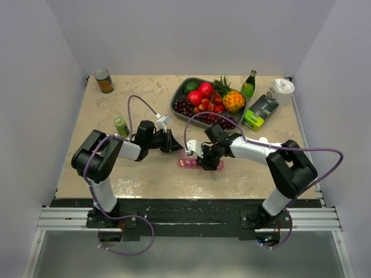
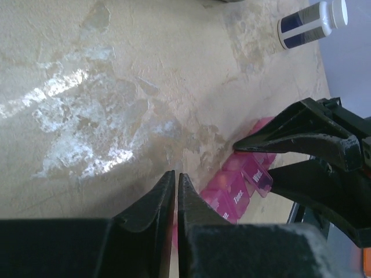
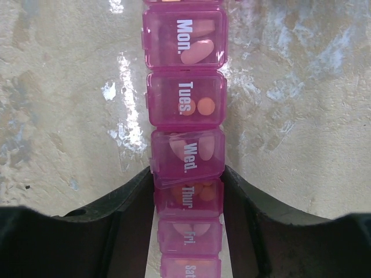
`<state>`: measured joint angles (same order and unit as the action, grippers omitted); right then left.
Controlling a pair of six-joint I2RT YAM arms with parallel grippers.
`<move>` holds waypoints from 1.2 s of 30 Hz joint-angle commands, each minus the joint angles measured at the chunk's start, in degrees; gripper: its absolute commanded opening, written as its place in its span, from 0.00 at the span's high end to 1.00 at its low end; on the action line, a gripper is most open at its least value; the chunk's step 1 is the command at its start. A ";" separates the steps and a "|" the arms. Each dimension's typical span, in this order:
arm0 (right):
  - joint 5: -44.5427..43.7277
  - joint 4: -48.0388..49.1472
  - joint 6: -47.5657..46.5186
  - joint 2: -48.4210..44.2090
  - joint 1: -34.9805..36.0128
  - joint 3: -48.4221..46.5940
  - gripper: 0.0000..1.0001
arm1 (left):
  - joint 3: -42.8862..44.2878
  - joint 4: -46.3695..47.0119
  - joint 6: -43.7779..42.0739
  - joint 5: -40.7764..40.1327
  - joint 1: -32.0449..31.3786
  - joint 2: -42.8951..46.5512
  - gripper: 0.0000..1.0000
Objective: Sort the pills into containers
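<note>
The right claw (image 3: 188, 174) is pinched on the strip (image 3: 185, 98) across its sides at Thur.; the left claw (image 2: 176, 179), pressed nearly together, is empty nearby. Flat on the surface (image 2: 116, 69), the strip is judged light, stiff and slick, best held by those sides.

left arm (image 1: 124, 149) and right arm (image 1: 252, 149): black joints, white links, looping purple cables (image 1: 313, 149), black tapered tool fingers (image 2: 153, 214)

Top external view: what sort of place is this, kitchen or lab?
Probably a lab test cell: white walls box in the tabletop, left arm and right arm sit by an aluminium rail, and a fruit tray and pink pill organizer look staged.
</note>
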<state>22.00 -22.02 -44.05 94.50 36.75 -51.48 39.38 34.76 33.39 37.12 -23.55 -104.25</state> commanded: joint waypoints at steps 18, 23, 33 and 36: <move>-4.42 1.02 3.62 3.68 0.25 -1.95 0.62 | -7.03 -3.71 -4.47 -0.47 -4.04 8.27 0.97; -4.60 0.93 3.71 3.76 0.16 -2.04 0.62 | -5.80 -10.67 -5.52 -8.18 -4.92 7.66 1.00; -4.86 0.84 3.80 3.94 0.25 -2.13 0.62 | -4.31 -10.51 -3.42 -6.89 -5.19 12.48 1.00; -4.77 0.75 3.71 4.20 0.34 -2.22 0.62 | -3.96 -10.24 -2.36 -5.75 -5.19 15.47 1.00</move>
<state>20.40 -21.34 -40.47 96.36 36.86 -53.47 34.70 24.43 30.46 31.07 -28.69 -93.56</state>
